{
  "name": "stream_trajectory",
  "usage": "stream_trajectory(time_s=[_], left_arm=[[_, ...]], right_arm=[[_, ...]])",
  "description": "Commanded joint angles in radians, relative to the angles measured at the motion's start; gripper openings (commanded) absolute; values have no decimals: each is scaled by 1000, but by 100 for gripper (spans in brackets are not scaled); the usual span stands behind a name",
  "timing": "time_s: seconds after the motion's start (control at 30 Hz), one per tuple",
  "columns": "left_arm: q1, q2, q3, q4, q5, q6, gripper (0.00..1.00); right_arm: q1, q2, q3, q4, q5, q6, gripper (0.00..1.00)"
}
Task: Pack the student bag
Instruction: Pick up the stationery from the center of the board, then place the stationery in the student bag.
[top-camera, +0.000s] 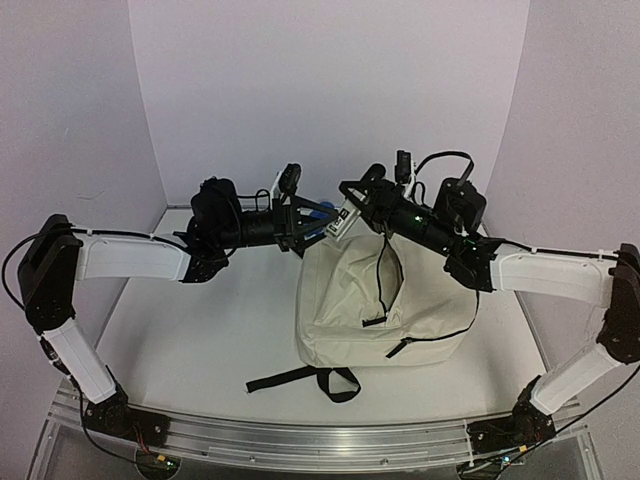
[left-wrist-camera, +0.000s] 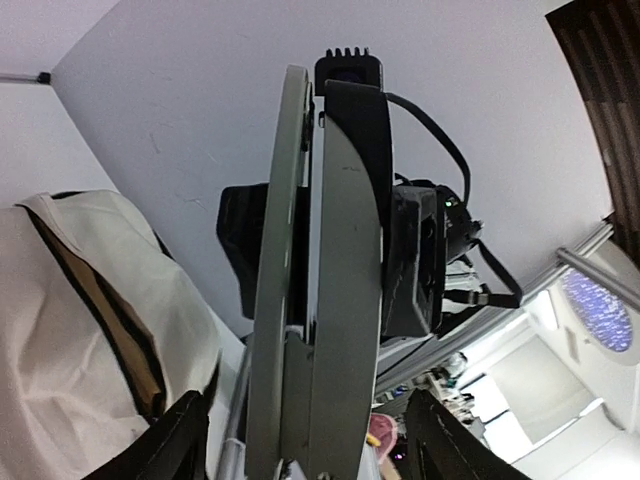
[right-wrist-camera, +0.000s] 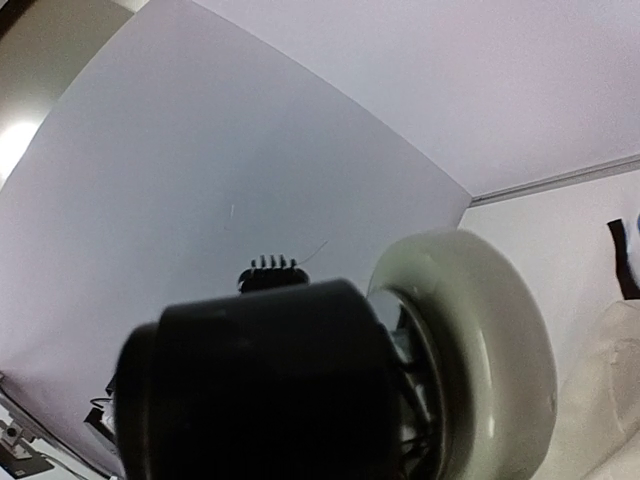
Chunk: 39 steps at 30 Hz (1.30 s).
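The student bag (top-camera: 350, 310), cream fabric with black zippers, lies flat mid-table; it also shows in the left wrist view (left-wrist-camera: 60, 330) and the right wrist view (right-wrist-camera: 610, 400). Both grippers meet in the air above its far top edge. Between them hangs a long, narrow object (top-camera: 338, 222), pale grey-green and black (left-wrist-camera: 330, 250) (right-wrist-camera: 480, 340). My left gripper (top-camera: 305, 215) (left-wrist-camera: 310, 440) straddles it, with a gap between each finger and the object. My right gripper (top-camera: 355, 205) meets the object from the right; its fingers are hidden in its own view.
Black straps (top-camera: 310, 380) trail from the bag's near end toward the front rail. White walls (top-camera: 330, 90) enclose the back and both sides. The right arm's cable (top-camera: 385, 270) runs along the arm.
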Motion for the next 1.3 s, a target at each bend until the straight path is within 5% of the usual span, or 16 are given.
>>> stream_trajectory(time_s=[0.0, 0.2, 0.5, 0.83, 1.27], left_arm=[[4, -124, 41, -383, -157, 239, 76], [-11, -131, 146, -822, -405, 388, 83], [-179, 127, 545, -1250, -668, 567, 76], [-269, 326, 808, -1420, -744, 621, 61], [-281, 488, 989, -1530, -860, 593, 63]], right_arm=[[-9, -145, 19, -86, 159, -126, 0], [-11, -265, 91, -518, 467, -302, 0], [-25, -319, 119, -922, 724, -375, 0], [-31, -368, 78, -966, 697, -356, 0], [-31, -396, 24, -955, 602, -305, 0]])
